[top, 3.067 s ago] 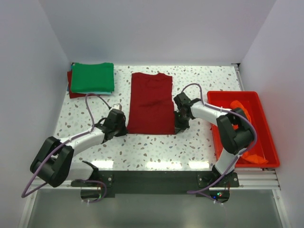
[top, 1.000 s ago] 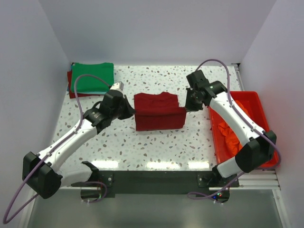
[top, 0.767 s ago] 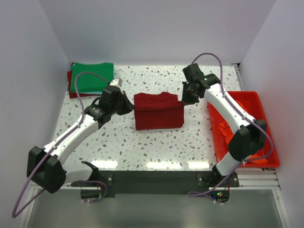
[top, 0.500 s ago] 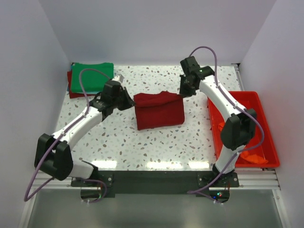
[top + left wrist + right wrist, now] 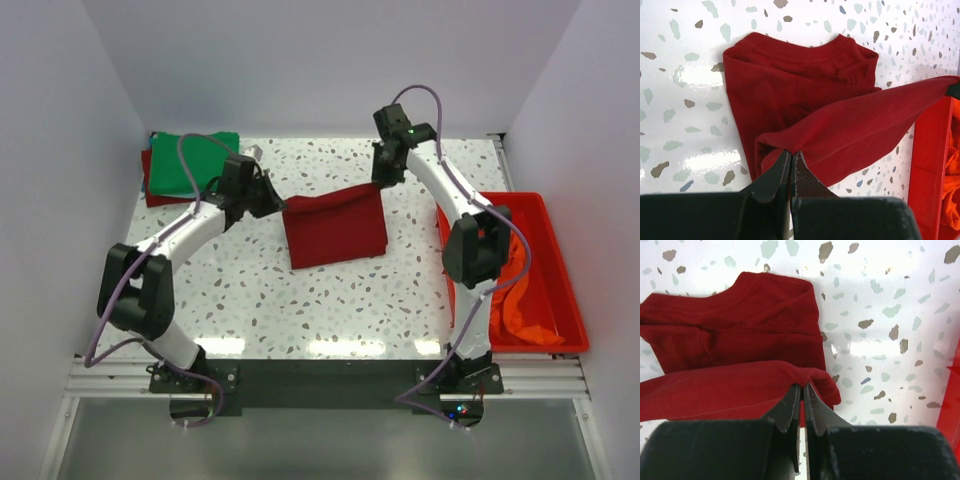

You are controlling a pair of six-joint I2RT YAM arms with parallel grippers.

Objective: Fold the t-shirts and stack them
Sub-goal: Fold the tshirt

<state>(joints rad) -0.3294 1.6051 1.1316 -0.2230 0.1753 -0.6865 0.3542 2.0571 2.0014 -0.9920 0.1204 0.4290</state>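
A dark red t-shirt (image 5: 334, 226) lies folded in half at the table's middle. My left gripper (image 5: 282, 206) is shut on its near-hem left corner, held over the far edge; the wrist view shows the cloth (image 5: 840, 130) pinched at my gripper (image 5: 791, 152). My right gripper (image 5: 377, 184) is shut on the right corner, also seen in its wrist view (image 5: 801, 386) with the shirt (image 5: 735, 355) below. A bright green folded t-shirt (image 5: 186, 163) lies on another dark red one (image 5: 152, 185) at the back left. An orange t-shirt (image 5: 520, 300) sits in the red tub.
The rigid red plastic tub (image 5: 545, 225) stands at the right edge of the table, its rim showing in the left wrist view (image 5: 929, 165). White walls enclose the back and sides. Purple cables loop off both arms.
Both grippers lifted the shirt's near hem and carried it toward the back, folding the long shirt in half. Both arms have stretched far over the table.
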